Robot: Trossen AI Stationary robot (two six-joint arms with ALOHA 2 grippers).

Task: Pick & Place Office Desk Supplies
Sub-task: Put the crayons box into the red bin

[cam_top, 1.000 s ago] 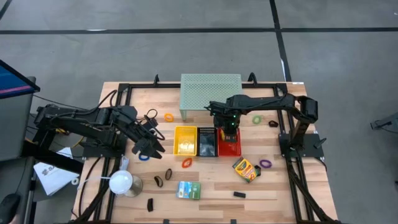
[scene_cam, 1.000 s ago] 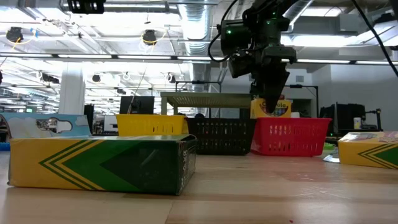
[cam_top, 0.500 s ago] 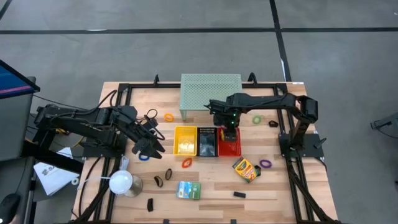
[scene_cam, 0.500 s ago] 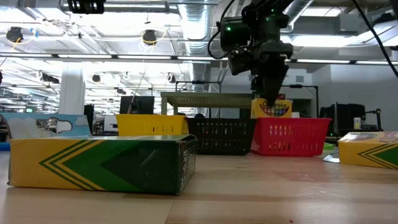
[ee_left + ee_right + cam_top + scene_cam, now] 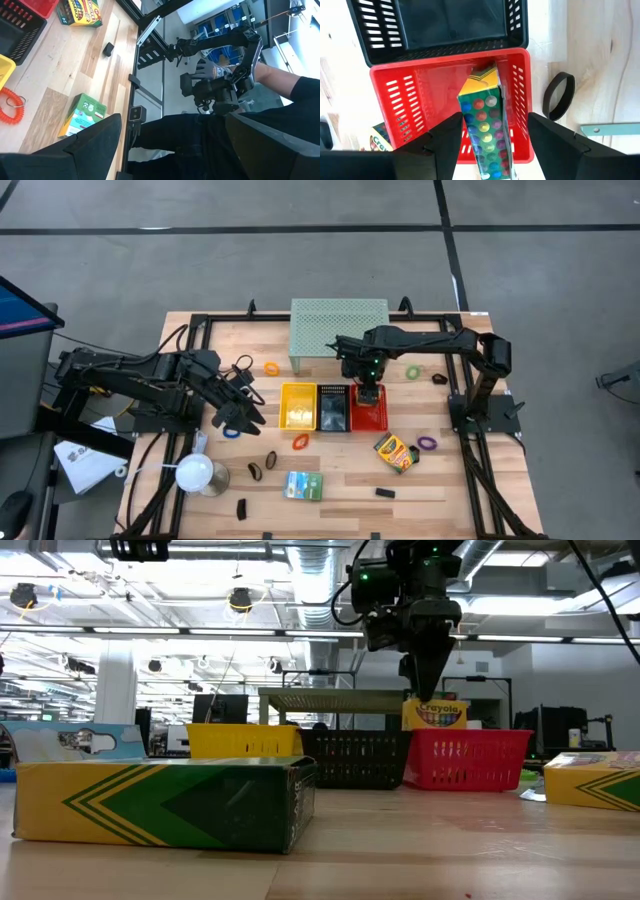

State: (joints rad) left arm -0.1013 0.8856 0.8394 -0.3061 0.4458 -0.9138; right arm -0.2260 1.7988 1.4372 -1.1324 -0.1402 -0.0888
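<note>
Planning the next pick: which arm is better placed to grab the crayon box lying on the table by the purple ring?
Right. Its gripper hangs open over the red basket, just beside that crayon box. The left gripper waits beyond the yellow basket, with all three baskets in between.

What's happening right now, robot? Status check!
Right gripper open above red basket. Crayon box stands inside it, released. Left gripper open, waiting near blue band. Nothing in the way.

Right arm stretched across table, right gripper pointing down, fingers parted, empty. Left arm folded at left side, left gripper spread wide.
</note>
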